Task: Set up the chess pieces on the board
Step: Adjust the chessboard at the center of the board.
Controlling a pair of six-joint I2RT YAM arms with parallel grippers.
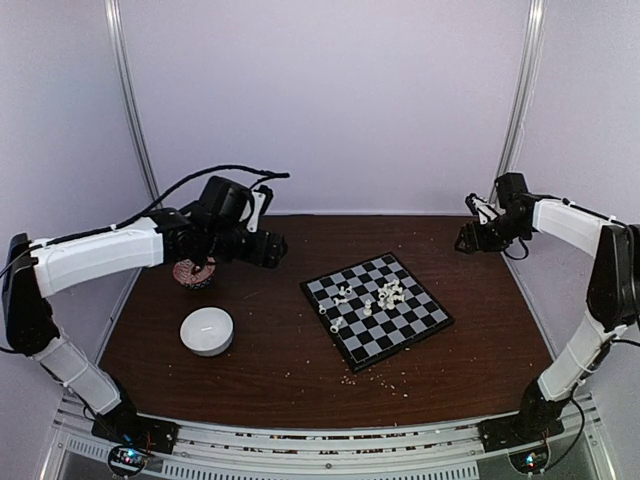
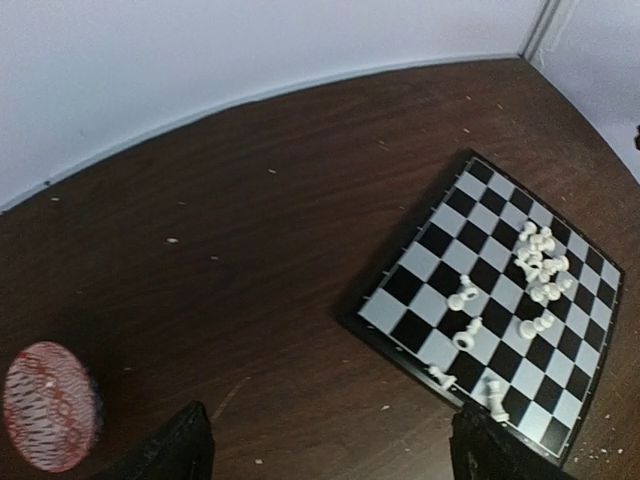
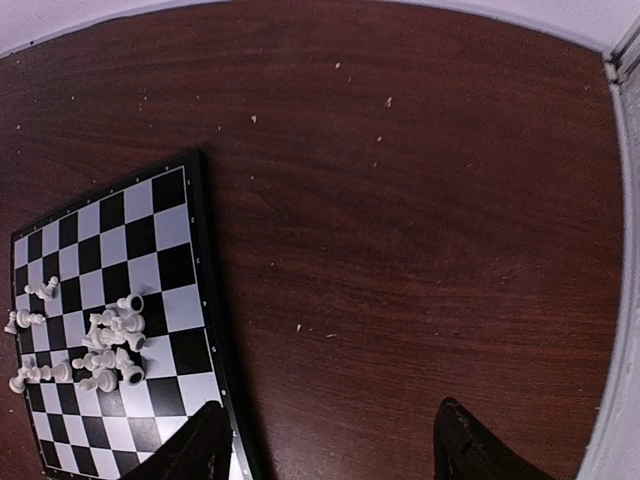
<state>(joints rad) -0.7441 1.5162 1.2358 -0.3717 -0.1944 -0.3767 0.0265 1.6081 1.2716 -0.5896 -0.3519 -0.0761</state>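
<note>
The small black and pale grey chessboard (image 1: 377, 308) lies turned on the brown table, right of centre. Several tiny white chess pieces (image 1: 388, 294) lie toppled in a heap near its middle, with a few more (image 1: 340, 300) scattered toward its left side. The board also shows in the left wrist view (image 2: 400, 285) and the right wrist view (image 3: 160, 250), with the pieces heaped (image 2: 540, 262) (image 3: 110, 345). My left gripper (image 1: 270, 250) hangs open and empty above the table, left of the board. My right gripper (image 1: 468, 238) is open and empty at the far right, beyond the board.
A round white bowl (image 1: 207, 331) stands near the front left. A red-netted round object (image 1: 194, 272) sits under the left arm and shows in the left wrist view (image 2: 48, 406). Crumbs are scattered on the table. White walls enclose the back and sides.
</note>
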